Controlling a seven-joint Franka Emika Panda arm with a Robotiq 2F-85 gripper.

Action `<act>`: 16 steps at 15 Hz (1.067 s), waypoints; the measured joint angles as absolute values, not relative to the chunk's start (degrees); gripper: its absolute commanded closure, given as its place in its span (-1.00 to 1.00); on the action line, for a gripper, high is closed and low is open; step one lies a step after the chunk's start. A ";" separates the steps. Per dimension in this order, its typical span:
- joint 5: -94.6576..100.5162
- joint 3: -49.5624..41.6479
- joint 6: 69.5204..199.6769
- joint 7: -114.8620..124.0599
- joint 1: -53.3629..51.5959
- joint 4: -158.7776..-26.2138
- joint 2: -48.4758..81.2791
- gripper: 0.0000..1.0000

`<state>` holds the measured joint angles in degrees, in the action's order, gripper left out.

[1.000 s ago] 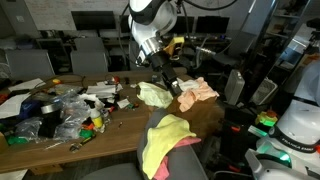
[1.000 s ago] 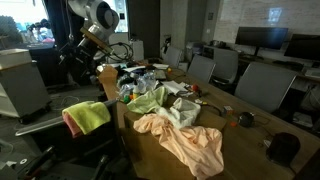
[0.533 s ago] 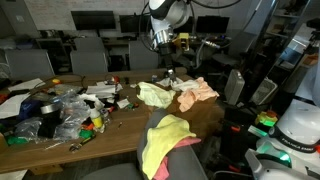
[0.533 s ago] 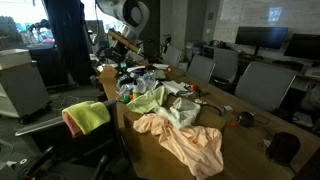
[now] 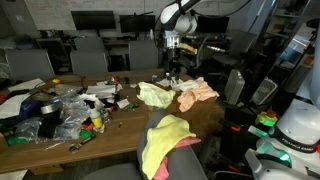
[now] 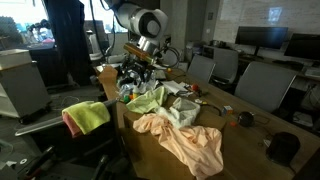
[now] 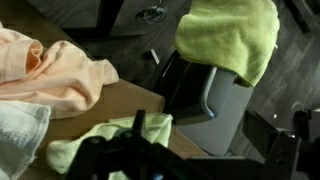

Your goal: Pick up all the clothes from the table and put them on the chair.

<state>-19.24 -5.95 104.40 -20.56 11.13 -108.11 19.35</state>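
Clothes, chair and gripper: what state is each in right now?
gripper: open, empty, above the table.
peach garment: crumpled on the table, hanging over its edge.
white garment: crumpled on the table.
yellow-green garment: crumpled on the table.
second yellow-green garment: draped on the chair.
pink garment: on the chair, under it.
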 measured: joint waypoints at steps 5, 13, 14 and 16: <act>-19.25 -7.01 112.20 -8.09 11.29 -112.33 22.55 -1.00; -19.37 -10.03 114.40 11.27 11.48 -116.84 26.44 -1.00; -19.48 -10.51 114.40 12.89 11.66 -117.07 26.65 -1.00; -19.73 -11.27 114.40 15.38 12.23 -117.41 26.82 -1.00</act>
<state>-19.73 -11.27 114.40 15.38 12.23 -117.41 26.82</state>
